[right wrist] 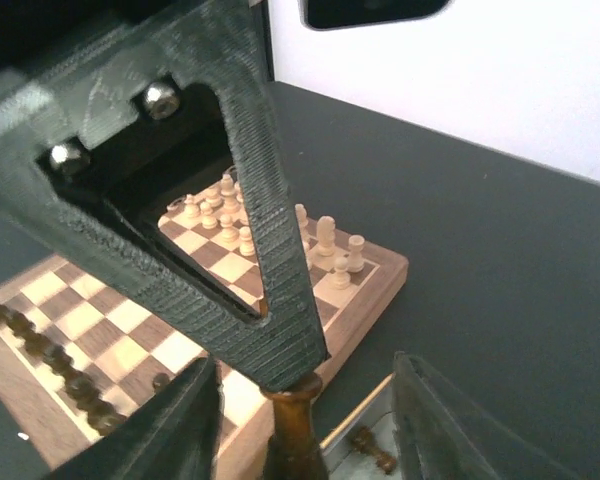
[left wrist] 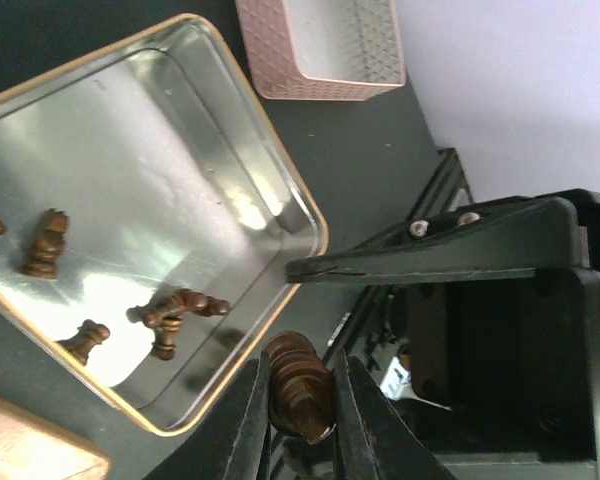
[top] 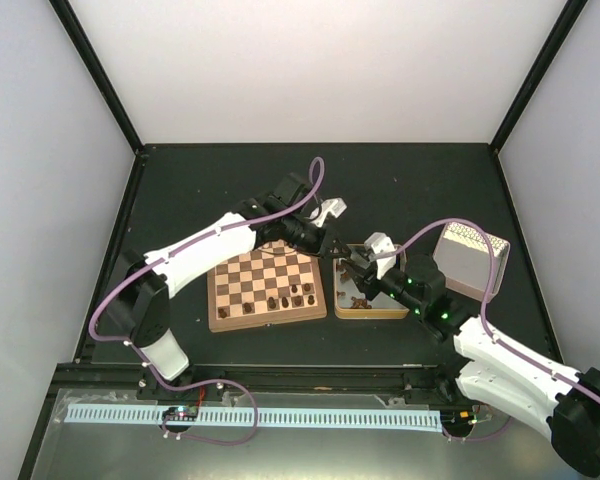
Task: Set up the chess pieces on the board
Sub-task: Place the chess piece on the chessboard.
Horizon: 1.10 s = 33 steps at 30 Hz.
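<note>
My left gripper (left wrist: 300,400) is shut on a dark brown chess piece (left wrist: 298,385) and holds it near the tin's far left corner. In the top view it (top: 330,248) hangs between the board (top: 242,283) and the tin (top: 372,315). My right gripper (right wrist: 300,425) is open, its fingers (right wrist: 180,430) wide on either side of that same piece (right wrist: 295,435) without touching it. Several dark pieces (left wrist: 175,310) lie in the tin (left wrist: 280,170). A row of dark pieces (top: 290,297) stands on the board's near side, also seen in the right wrist view (right wrist: 60,370).
Pale cream chessmen (right wrist: 325,235) stand at the board's far edge (right wrist: 370,290). A pink patterned basket (top: 470,258) sits right of the tin, also in the left wrist view (left wrist: 325,50). The two grippers are very close together over the gap between board and tin.
</note>
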Each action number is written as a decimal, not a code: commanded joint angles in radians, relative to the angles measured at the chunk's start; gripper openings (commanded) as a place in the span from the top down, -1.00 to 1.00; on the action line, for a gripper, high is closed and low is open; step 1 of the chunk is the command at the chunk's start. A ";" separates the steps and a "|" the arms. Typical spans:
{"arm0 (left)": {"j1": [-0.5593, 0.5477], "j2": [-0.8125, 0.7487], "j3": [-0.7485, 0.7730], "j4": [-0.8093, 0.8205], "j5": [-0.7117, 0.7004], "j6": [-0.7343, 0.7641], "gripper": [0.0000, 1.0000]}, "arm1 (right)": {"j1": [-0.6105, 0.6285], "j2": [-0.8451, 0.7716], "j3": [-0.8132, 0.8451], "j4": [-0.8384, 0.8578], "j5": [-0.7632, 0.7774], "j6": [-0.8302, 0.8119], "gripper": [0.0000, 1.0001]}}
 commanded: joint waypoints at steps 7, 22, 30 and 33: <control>0.015 -0.180 -0.039 -0.086 -0.446 0.019 0.93 | -0.001 -0.164 -0.022 -0.065 0.096 0.250 -0.20; 0.036 -0.560 -0.368 -0.329 -0.958 -0.075 0.93 | -0.001 -0.003 0.136 -0.324 0.249 0.634 -0.19; 0.070 -0.617 -0.397 -0.325 -1.006 -0.079 0.92 | -0.002 0.033 0.167 -0.349 0.262 0.657 -0.19; 0.080 -0.622 -0.406 -0.325 -1.009 -0.082 0.92 | -0.003 0.029 0.165 -0.353 0.273 0.664 -0.19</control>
